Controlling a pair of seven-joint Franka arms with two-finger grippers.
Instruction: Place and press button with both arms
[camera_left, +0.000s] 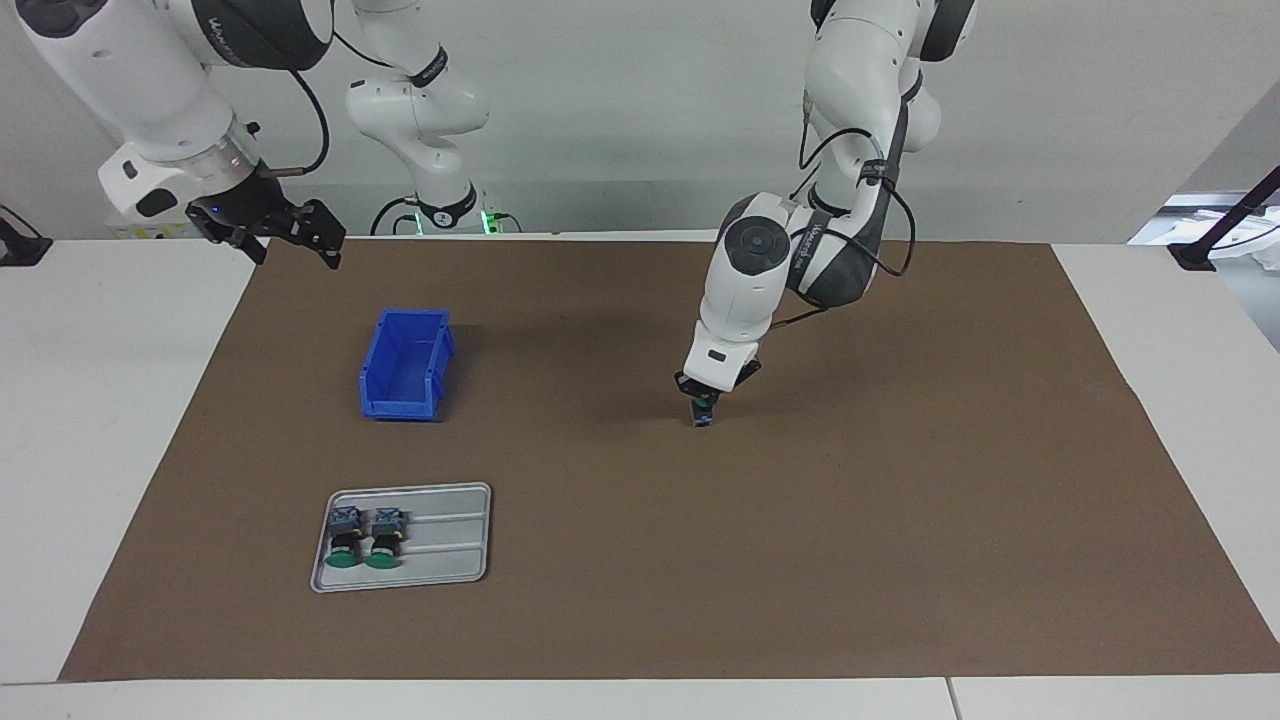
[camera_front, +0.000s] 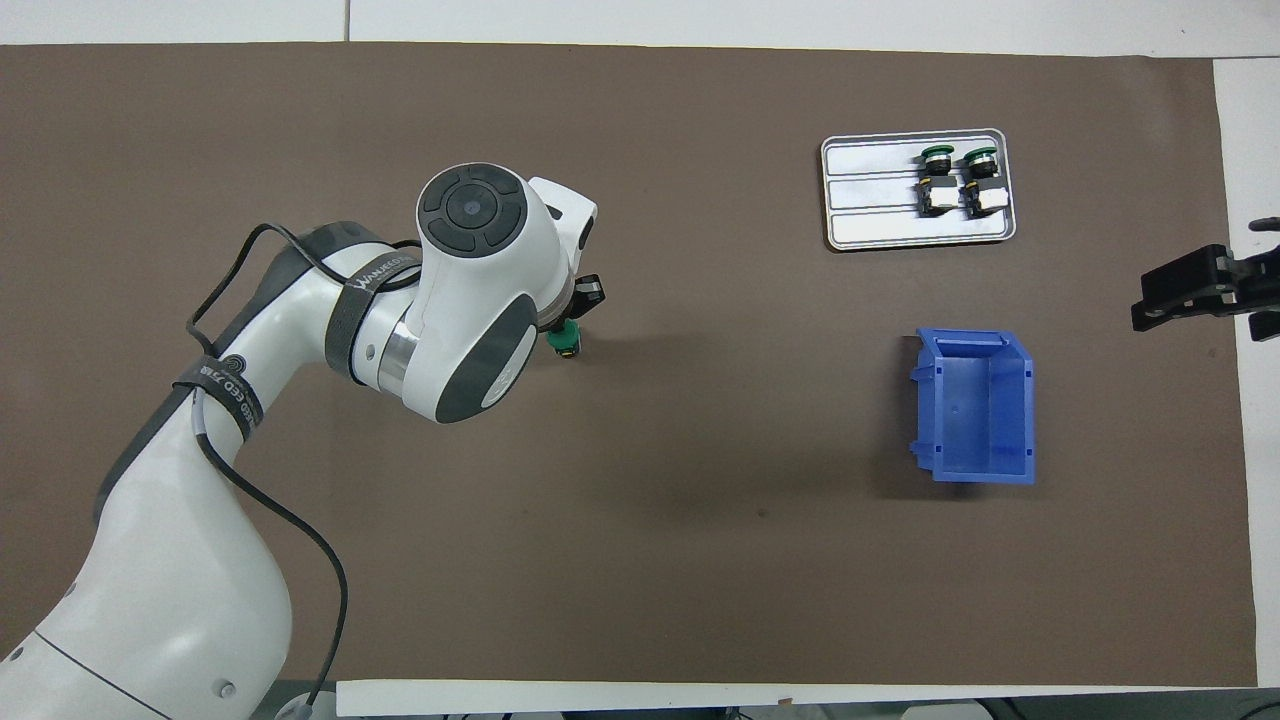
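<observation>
**Button at the mat: tip-over is the main risk**

We have the left gripper down low over the middle of the brown mat, shut empty, its fingertips on top of the button. From the facing view the button's lower end looks at or just touching the mat; we can't tell which. From overhead only its green cap shows past the wrist.

The right gripper waits in the air over the counter edge at its own end, fingers spread, holding nothing.

What could go wrong, in our judgement:
- The button is narrow-based and top-heavy. Pressed at a tilt, it likely falls over.
- If the fingers drag on opening, it shifts or tips.
- An off-centre press from the right arm would knock it sideways, unless the left gripper holds it steady.
- Both arms meeting at one small part: collision risk between grippers.

Two more buttons lie in the grey tray; the blue bin sits nearer to the robots than the tray, both well apart from the work spot.
</observation>
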